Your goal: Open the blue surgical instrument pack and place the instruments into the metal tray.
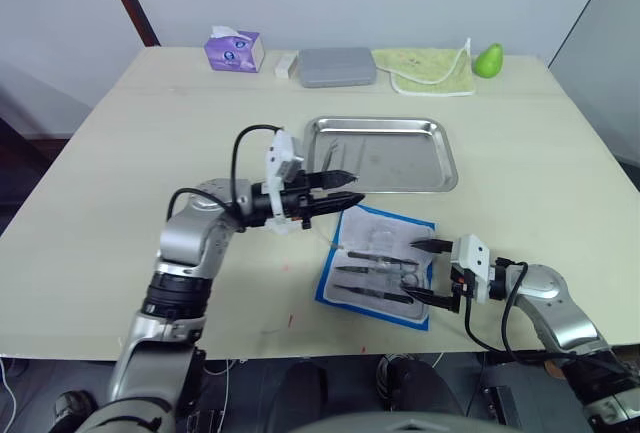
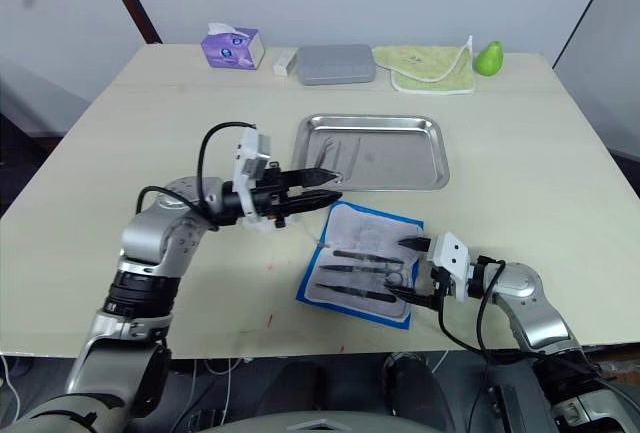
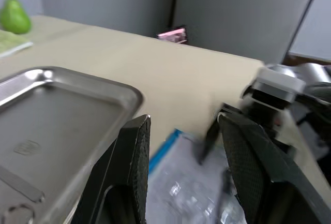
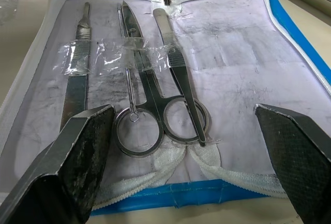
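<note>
The blue surgical instrument pack (image 1: 378, 268) lies unfolded just in front of the metal tray (image 1: 380, 154), instruments (image 4: 150, 87) strapped to its lining. Your right gripper (image 1: 425, 271) is spread wide at its right edge, so close on one scissor ring squarely. Your left gripper (image 1: 345, 188) hovers parted, holding nothing, at the tray's near rim; keep it clear.

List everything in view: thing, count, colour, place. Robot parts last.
table: 1, beige, under everything
blue surgical instrument pack: 1, unfolded, pale lining, near edge
instruments: 4 visible, dark silver, in pack under clear straps; 3 more in tray
metal tray: 1, shiny silver, table centre, just beyond pack
tissue box: 1, purple, far edge
white block: 1, beside grey case
grey case: 1, far edge
cloth: 1, pale green, far edge
pear: 1, green, beside cloth
left gripper: open, over tray's near rim
right gripper: open, at pack's edge
</note>
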